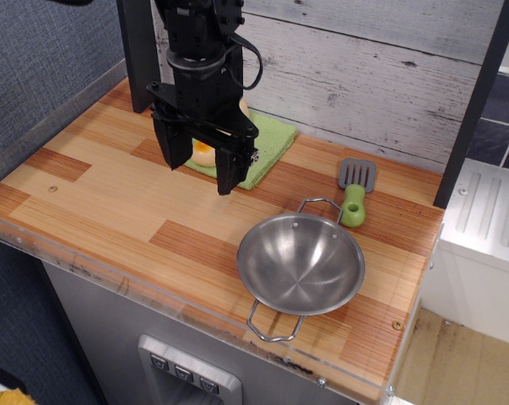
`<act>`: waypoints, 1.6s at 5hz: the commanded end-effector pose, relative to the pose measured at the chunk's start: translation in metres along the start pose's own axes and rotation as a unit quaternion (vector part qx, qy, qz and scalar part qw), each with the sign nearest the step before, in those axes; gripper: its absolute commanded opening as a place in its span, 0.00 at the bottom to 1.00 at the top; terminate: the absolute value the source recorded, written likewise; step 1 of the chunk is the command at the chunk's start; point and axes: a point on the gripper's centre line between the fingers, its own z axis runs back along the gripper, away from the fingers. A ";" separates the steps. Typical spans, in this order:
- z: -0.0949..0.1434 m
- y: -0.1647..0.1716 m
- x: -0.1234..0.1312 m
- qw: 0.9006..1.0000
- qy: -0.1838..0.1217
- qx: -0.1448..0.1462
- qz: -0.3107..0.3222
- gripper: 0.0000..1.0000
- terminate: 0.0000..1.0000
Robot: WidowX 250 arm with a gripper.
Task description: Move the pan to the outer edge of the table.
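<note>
Already pan (300, 263) sits by table (94, 198) outer edge.

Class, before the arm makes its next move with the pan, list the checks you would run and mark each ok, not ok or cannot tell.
1. Gripper open and empty: ok.
2. Gripper over the pan: not ok; it hangs above the green cloth.
3. Pan upright and empty: ok.
4. Pan near the table front edge: ok; one wire handle reaches the acrylic strip.
5. Spatula clear of the pan: ok, though close.
6. Yellow object on the cloth identified: cannot tell.
</note>
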 end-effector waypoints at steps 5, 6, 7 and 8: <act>-0.003 -0.059 0.005 0.998 -0.010 -0.032 -0.056 1.00 0.00; -0.020 -0.064 0.005 0.997 0.013 -0.040 -0.063 1.00 0.00; -0.031 -0.064 0.001 0.997 0.030 -0.035 -0.064 1.00 0.00; -0.036 -0.063 0.000 0.996 0.042 -0.033 -0.065 1.00 0.00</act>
